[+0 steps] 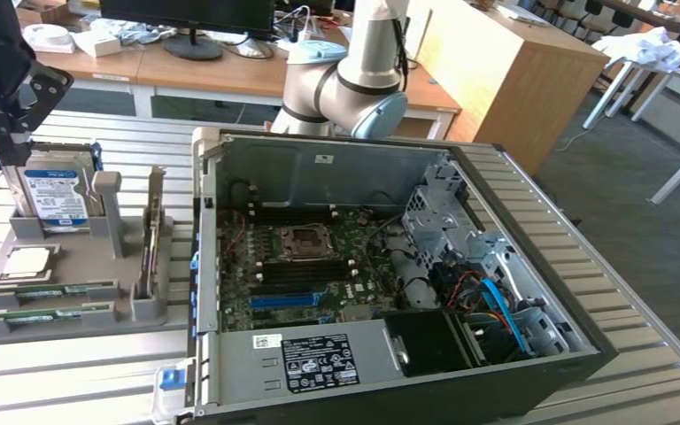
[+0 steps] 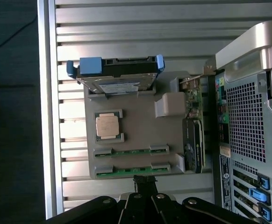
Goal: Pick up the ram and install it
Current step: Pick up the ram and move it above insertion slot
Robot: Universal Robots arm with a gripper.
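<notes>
Two ram sticks, long green boards, stand on edge in slots at the front of the grey holder tray [image 1: 81, 266]: one ram stick [image 1: 50, 290] [image 2: 131, 151] and a second ram stick [image 1: 45, 314] [image 2: 131, 169] beside it. My gripper [image 1: 7, 152] [image 2: 144, 181] hangs above the tray's far left end, in front of the hard drive in the exterior view. Its fingers are shut with nothing between them. In the wrist view the fingertips sit just past the nearer ram stick, high above it.
The tray also holds a blue-labelled hard drive [image 1: 57, 190] [image 2: 117, 79] standing upright, a square silver processor [image 1: 27, 259] [image 2: 107, 126] and an upright expansion card [image 1: 151, 239] [image 2: 192, 140]. To the exterior view's right lies the open computer case [image 1: 470, 177] with its motherboard [image 1: 305, 266].
</notes>
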